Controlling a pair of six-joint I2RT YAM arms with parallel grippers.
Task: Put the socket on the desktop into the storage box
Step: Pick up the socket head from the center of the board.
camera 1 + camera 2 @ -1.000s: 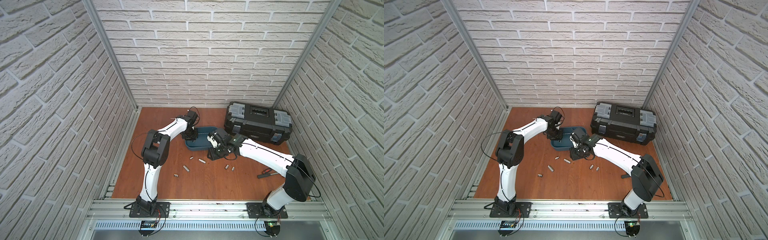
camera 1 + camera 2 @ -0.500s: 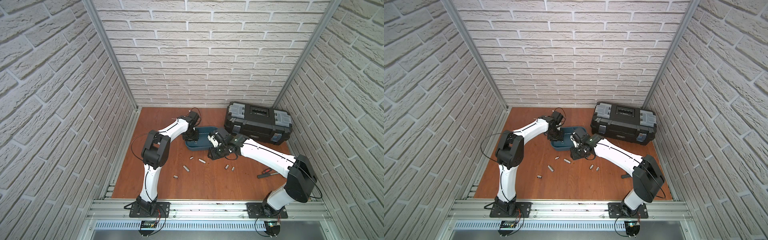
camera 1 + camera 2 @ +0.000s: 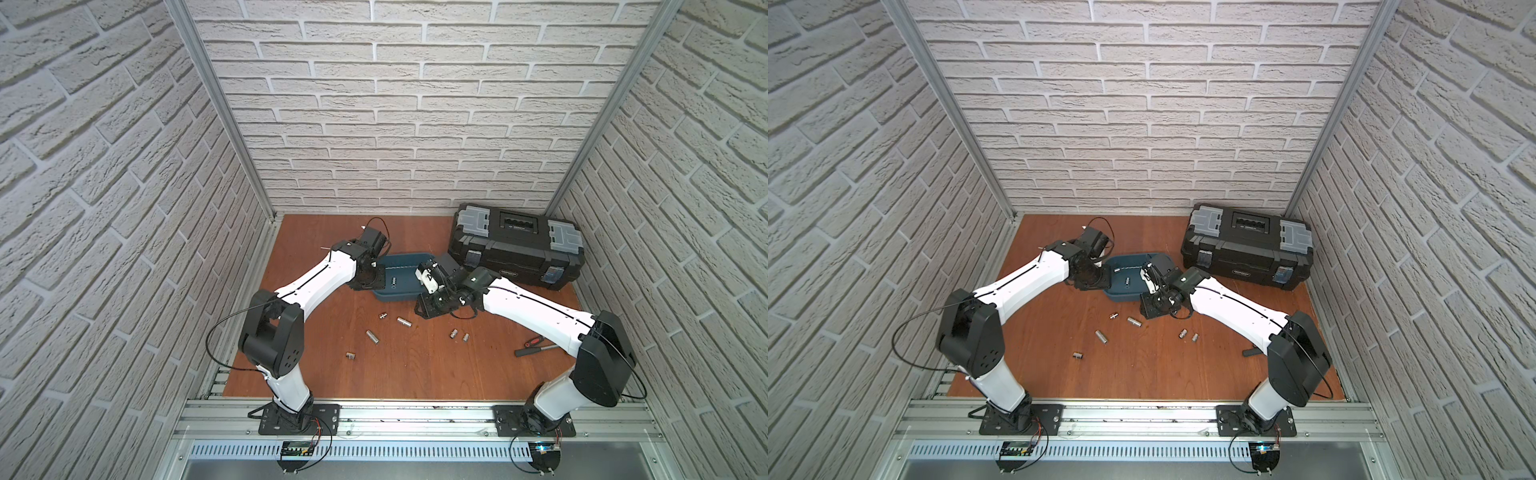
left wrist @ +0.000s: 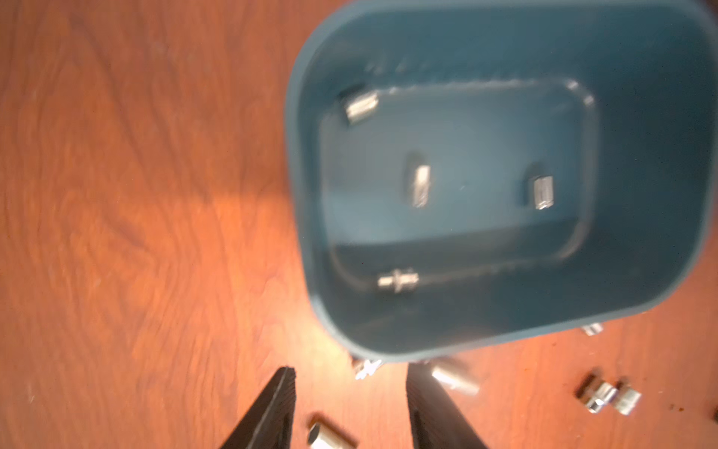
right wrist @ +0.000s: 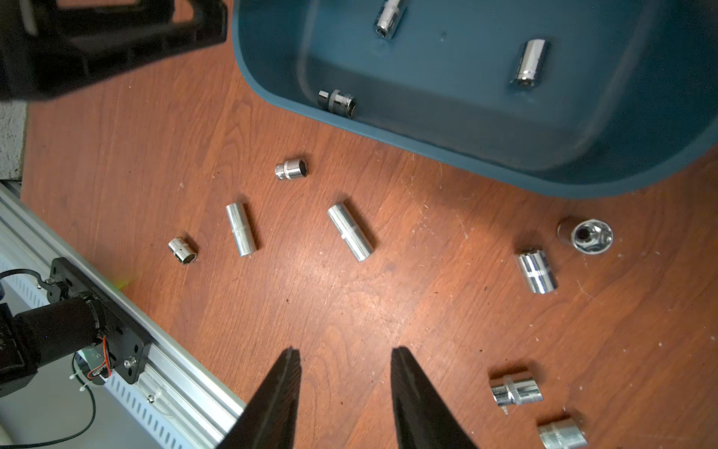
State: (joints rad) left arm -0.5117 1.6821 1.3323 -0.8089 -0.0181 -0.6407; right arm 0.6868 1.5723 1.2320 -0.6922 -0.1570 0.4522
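Teal storage box (image 4: pixel 641 155) blurred, cropped; left pincer (image 4: pixel 349 372), right pincer (image 5: pixel 345 352) both gape empty.

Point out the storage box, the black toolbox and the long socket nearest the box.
storage box (image 3: pixel 409 269): in a top view, bare inner floor.
black toolbox (image 3: pixel 517 241): in a top view, middle of the lid.
long socket (image 3: pixel 404 322): in a top view, mid-barrel.

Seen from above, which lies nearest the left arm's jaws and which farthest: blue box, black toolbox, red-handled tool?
1. Box, right alongside, mid-desk.
2. Toolbox, back right.
3. Red-handled tool, front right.
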